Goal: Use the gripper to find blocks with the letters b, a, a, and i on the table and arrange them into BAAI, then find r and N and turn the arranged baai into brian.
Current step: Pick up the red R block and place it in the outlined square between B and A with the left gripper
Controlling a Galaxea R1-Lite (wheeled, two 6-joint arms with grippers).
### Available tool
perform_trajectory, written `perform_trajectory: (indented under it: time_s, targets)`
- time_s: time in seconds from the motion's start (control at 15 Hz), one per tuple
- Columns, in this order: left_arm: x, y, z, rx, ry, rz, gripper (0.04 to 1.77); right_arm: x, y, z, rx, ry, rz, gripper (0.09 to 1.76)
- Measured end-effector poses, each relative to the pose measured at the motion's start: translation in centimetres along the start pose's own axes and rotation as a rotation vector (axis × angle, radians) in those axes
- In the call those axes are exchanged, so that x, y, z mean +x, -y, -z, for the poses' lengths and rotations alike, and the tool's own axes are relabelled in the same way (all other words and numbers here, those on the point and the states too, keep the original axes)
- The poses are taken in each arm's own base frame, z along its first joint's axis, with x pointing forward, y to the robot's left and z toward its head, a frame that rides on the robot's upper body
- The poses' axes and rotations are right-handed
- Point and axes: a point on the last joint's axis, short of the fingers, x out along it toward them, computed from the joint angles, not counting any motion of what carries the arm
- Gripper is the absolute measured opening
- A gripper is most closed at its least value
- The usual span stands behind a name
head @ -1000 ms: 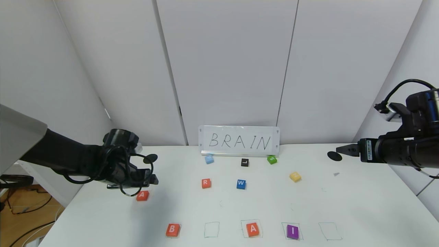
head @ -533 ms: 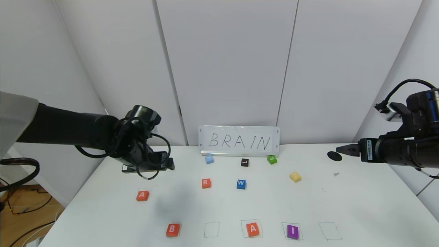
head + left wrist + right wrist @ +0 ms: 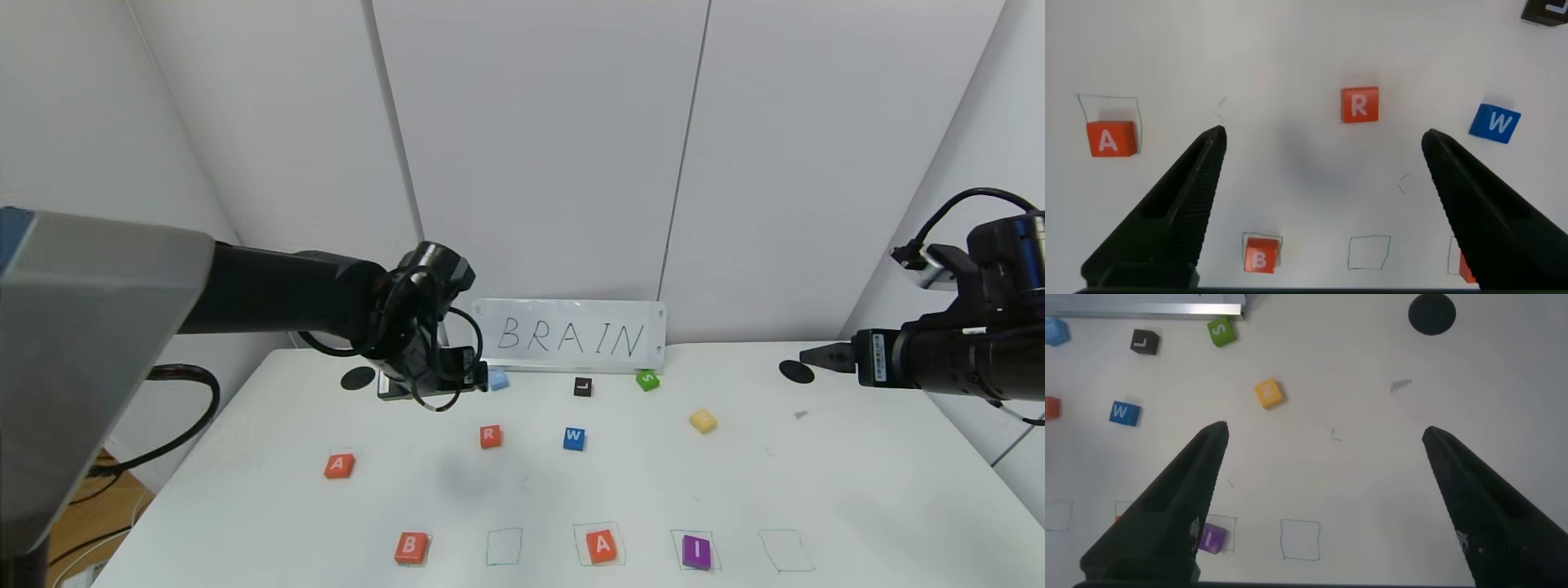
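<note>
Claws first: my left claw hangs above the tabletop toward its far edge, left of the middle, with fingers spread wide and nothing between them. My right claw is parked over the far right corner beside a black hole, fingers likewise wide apart and empty in its wrist view. Along the near edge, the orange B block, one orange A block and the purple I block sit in a row, with an unfilled drawn square between B and A. The other orange A block lies apart, nearer the left edge. The orange R block rests mid-tabletop beside the blue W block, and the yellow N block sits farther right, toward the far edge.
</note>
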Motion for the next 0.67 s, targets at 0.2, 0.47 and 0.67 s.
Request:
perform_trajectory:
  time_s: [0.2,0.47,0.67]
  targets:
    - [2.6,0.9,0.1,-0.003,-0.024,-0.012,1.7,0.1,0.0,0.0,0.0,-0.003,0.001,1.71]
    - [5.3,2.0,1.1,0.012,-0.06,-0.021,1.71,0.4,0.0,0.1,0.0,-0.01,0.002,1.71]
    - [6.6,2.9,1.7,0.005,-0.081,-0.025,1.71,0.5,0.0,0.2,0.0,-0.013,0.003,1.71]
